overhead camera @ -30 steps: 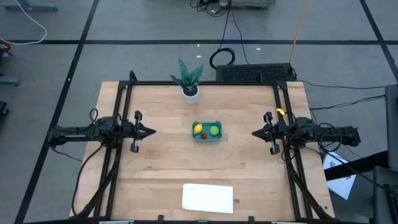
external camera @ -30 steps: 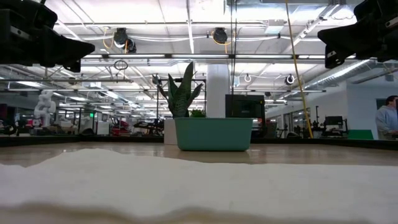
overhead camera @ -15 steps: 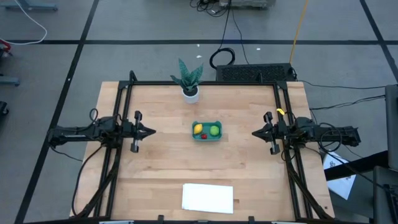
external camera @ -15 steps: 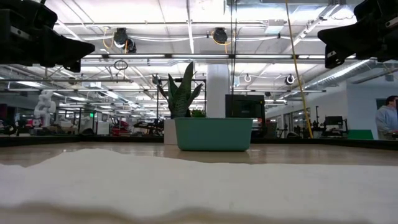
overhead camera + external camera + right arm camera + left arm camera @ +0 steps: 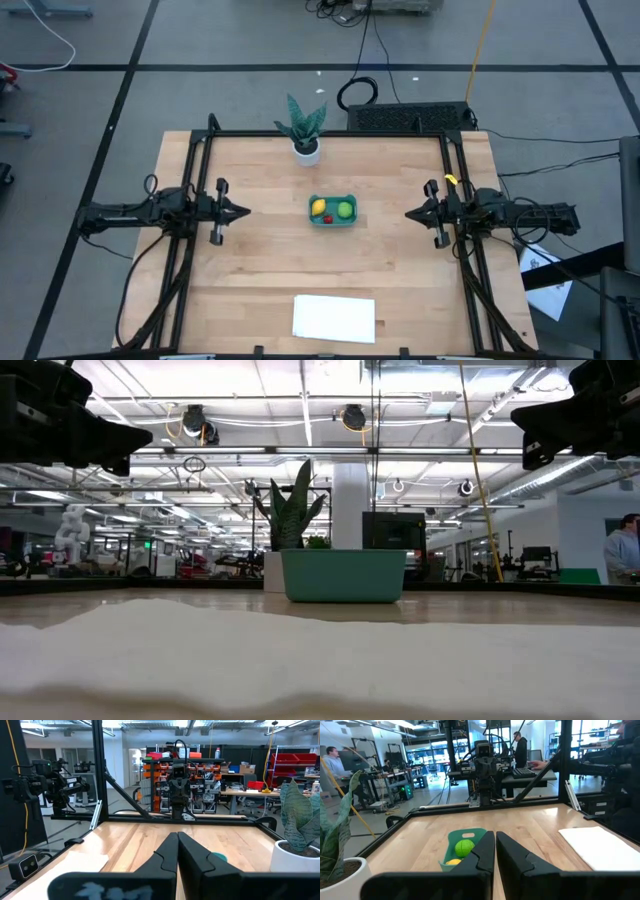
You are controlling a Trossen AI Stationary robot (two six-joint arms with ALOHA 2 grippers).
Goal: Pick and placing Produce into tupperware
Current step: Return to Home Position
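The teal tupperware (image 5: 332, 211) sits at the table's middle, its bottom flat on the wood. Inside lie the yellow lemon (image 5: 318, 208), the lime-green ball (image 5: 345, 209) and the small red strawberry (image 5: 327, 218). The low view shows only the tupperware's wall (image 5: 343, 576); the left wrist view shows the tupperware (image 5: 461, 843), the ball (image 5: 464, 847) and the lemon (image 5: 452, 862). My left gripper (image 5: 245, 211) hovers shut at the table's left side. My right gripper (image 5: 408, 213) hovers shut at the right side. Both point at the tupperware from well apart.
A green potted plant in a white pot (image 5: 306, 142) stands at the table's far edge. A flat white sheet (image 5: 334, 317) lies at the near edge. Black frame rails (image 5: 196, 170) run along the left, right and far sides. People show in the room beyond the table.
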